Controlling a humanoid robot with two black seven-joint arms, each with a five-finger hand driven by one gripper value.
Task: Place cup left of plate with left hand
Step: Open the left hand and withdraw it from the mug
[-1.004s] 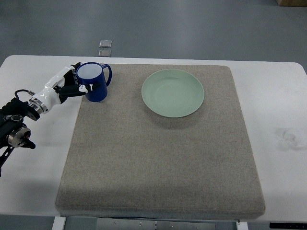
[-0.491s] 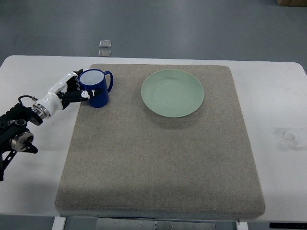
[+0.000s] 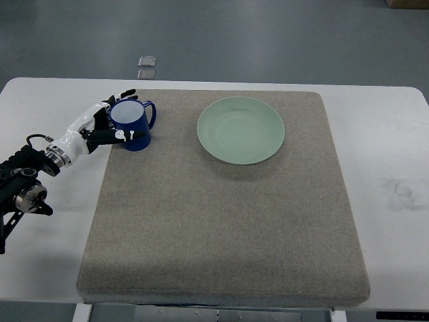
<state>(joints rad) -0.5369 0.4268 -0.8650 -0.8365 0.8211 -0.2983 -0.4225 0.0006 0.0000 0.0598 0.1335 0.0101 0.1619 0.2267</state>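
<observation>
**Blue cup being released at the mat's far-left corner, left of the plate**

A blue cup (image 3: 131, 125) is seen upright on the grey mat (image 3: 221, 221), close to the mat's far-left corner and well to the left of the plate (image 3: 240, 129). Its pale inside is visible from above, and its handle is turned toward the plate. A clear stretch of mat is left between cup and plate, so the two are apart.

The cup is being let go by the left hand (image 3: 107, 124), whose white and black fingers (image 3: 127, 135) are opening around the side of the cup facing away from the plate; a thumb tip is laid across the near wall of the cup. Whether the cup's base is fully set down on the mat cannot be told.

The plate, pale green and round, is lying flat on the far half of the mat, slightly right of the mat's middle line.

The left arm is brought in from the left edge, across the white table (image 3: 395, 134) on which the mat is laid.

On the floor beyond the table, further from the plate than the cup, two small square tiles (image 3: 147, 67) are seen.
</observation>
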